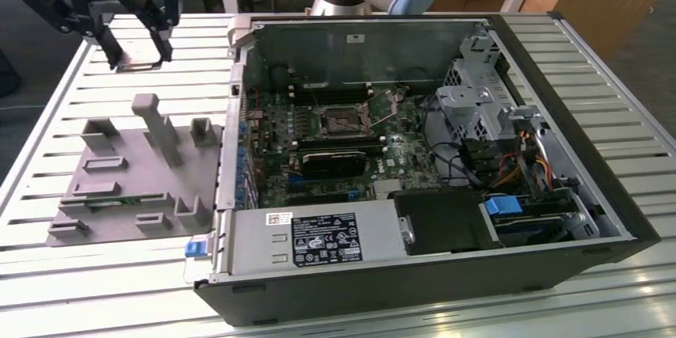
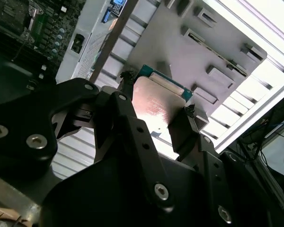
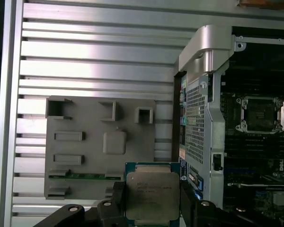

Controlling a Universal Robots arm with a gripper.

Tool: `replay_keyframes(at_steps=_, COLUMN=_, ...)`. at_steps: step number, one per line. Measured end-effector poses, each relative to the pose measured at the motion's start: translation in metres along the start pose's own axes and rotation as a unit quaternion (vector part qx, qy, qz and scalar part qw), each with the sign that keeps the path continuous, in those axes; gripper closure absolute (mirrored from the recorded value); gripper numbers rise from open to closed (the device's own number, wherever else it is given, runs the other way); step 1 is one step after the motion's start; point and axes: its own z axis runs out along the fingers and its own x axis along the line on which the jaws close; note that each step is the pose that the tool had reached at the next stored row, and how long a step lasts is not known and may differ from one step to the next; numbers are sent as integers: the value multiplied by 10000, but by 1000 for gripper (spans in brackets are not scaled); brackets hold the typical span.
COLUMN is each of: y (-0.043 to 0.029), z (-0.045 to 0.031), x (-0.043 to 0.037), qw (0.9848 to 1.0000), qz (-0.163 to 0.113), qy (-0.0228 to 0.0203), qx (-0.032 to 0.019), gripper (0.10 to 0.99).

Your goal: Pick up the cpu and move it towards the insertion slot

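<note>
My gripper (image 1: 138,55) hangs high above the table at the exterior view's left, beyond the grey tray (image 1: 116,187), and is shut on the cpu (image 1: 138,58). In the first wrist view the cpu (image 3: 152,194) shows its pale silver top and green rim, pinched by two black fingers (image 3: 116,193) over the tray's (image 3: 80,156) edge. The second wrist view looks at the chip (image 2: 156,106) from behind the gripper (image 2: 157,94). The insertion slot (image 1: 343,122), a shiny metal frame with a dark centre, lies on the motherboard inside the open case, to the exterior view's right of the gripper; the first wrist view shows the slot (image 3: 259,115) too.
The open computer case (image 1: 423,275) lies on the slatted metal table (image 1: 63,275), its raised side wall (image 3: 196,127) between tray and motherboard. A black heatsink (image 1: 336,164) and RAM slots sit close to the socket. Drive cages and cables (image 1: 496,132) fill the case's right end.
</note>
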Motion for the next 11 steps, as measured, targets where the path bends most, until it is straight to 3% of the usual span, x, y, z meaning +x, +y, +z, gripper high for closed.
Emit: replay_keyframes(at_steps=11, y=-8, z=18, x=-361, qw=10000, qz=0, qy=0, qx=0, gripper=545)
